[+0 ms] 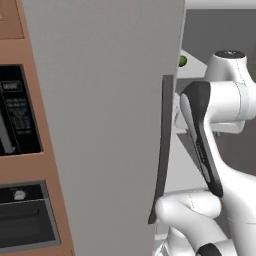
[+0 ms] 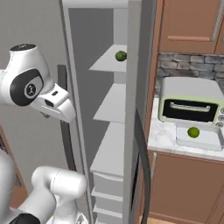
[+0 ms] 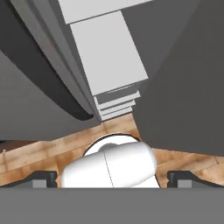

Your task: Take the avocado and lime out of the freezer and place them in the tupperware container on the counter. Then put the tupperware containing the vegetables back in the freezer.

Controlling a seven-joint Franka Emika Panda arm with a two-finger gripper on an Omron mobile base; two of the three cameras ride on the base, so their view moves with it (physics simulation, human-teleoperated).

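1. On the counter (image 2: pixel 162 136) at the right of the right base view, the tupperware container (image 2: pixel 202 139) sits just in front of the toaster oven (image 2: pixel 190 103) and already holds the bright yellow-green lime (image 2: pixel 193 132).
2. Far up inside the open freezer (image 2: pixel 131 131), the darker green avocado (image 2: pixel 120 56) rests on the top white shelf (image 2: pixel 109 61), close to its right end; from the left base view it peeks out past the edge of the freezer door (image 1: pixel 105 125) as a small green spot (image 1: pixel 183 61).
3. Lower down in the freezer, the shelves that can be seen look bare, with white drawers (image 2: pixel 109 192) stacked beneath them.
4. Nearer the camera, the gripper (image 3: pixel 112 179) shows in the hand view with its two dark tips wide apart and nothing between them; it looks down along the freezer's edge toward the wooden floor (image 3: pixel 52 151).
5. Judged from how things lie, one of the two fruits is done: the lime is in the container and the avocado is not yet moved.
6. What is left, as far as I can judge: reach up to the top shelf for the avocado, carry it right to the container, then lift the filled container into the freezer.
7. Only the right door stands open, so the way to the shelves appears free.
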